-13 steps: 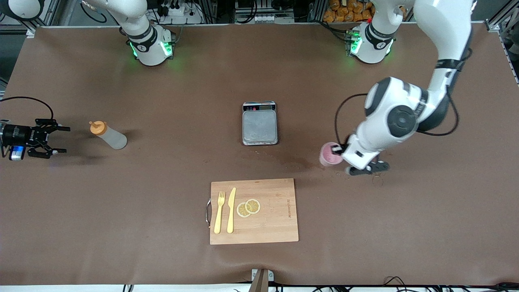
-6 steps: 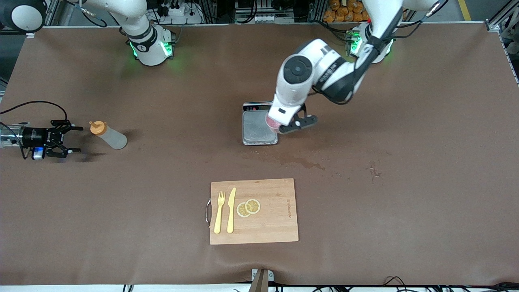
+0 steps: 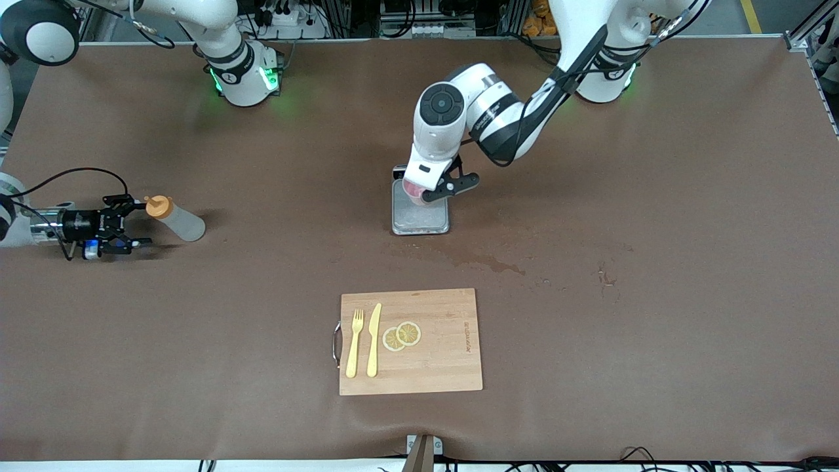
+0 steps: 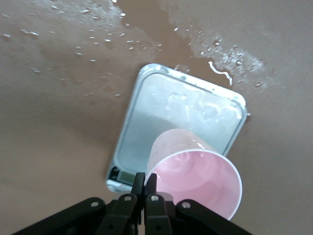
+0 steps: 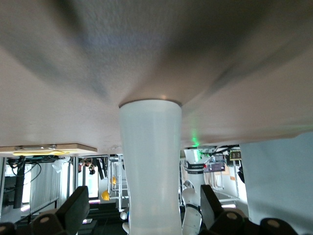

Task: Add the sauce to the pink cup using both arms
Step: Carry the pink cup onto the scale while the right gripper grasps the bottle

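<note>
The pink cup (image 3: 415, 190) is held by its rim in the closed left claw (image 3: 438, 192) over the scale (image 3: 420, 219). The sauce bottle (image 3: 175, 219) stands on the surface (image 3: 590, 328) at the right arm's end, just ahead of the spread fingers of the right claw (image 3: 128, 223).

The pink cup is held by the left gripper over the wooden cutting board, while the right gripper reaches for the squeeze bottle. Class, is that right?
Not quite. The left gripper holds the pink cup over the scale, as the left wrist view shows, not the cutting board. The right gripper does reach for the squeeze bottle.

place: probably robotics lab | cue: aluminium framing (image 3: 72, 26), cabling, brown-covered table (image 3: 655, 341)
</note>
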Motion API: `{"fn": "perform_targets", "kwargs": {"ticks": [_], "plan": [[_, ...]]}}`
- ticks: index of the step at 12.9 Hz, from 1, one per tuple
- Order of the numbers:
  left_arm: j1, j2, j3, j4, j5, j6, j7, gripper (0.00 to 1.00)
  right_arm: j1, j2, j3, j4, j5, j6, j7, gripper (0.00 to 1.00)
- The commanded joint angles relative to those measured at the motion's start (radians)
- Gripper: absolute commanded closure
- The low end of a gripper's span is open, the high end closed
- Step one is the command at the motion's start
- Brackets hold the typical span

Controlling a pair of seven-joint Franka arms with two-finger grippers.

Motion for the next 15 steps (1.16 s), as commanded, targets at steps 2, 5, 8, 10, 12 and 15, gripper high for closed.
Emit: {"fn": "perform_targets", "kwargs": {"ticks": [2, 5, 8, 10, 12, 15], "plan": [[-0.007, 0.022, 0.006, 0.019, 0.028, 0.024, -0.032, 1.0, 0.038, 0.0, 0.003, -0.022, 0.04, -0.011, 0.014, 0.0], [-0.001, 0.025, 0.008, -0.001, 0.026, 0.067, -0.047, 1.0, 0.069, 0.001, 0.003, -0.033, 0.045, -0.012, -0.004, 0.0], [0.002, 0.034, 0.011, -0.004, 0.028, 0.075, -0.047, 1.0, 0.074, 0.013, 0.002, -0.035, 0.045, -0.014, -0.03, 0.0], [0.004, 0.048, 0.014, -0.005, 0.028, 0.099, -0.047, 1.0, 0.074, 0.021, 0.002, -0.055, 0.045, -0.012, -0.076, 0.0], [0.007, 0.053, 0.015, -0.004, 0.026, 0.099, -0.047, 0.83, 0.084, 0.023, 0.002, -0.071, 0.043, -0.014, -0.113, 0.0], [0.013, 0.025, 0.02, -0.004, 0.028, 0.089, -0.047, 0.0, 0.085, 0.023, 0.002, -0.078, 0.042, -0.014, -0.119, 0.13]]}}
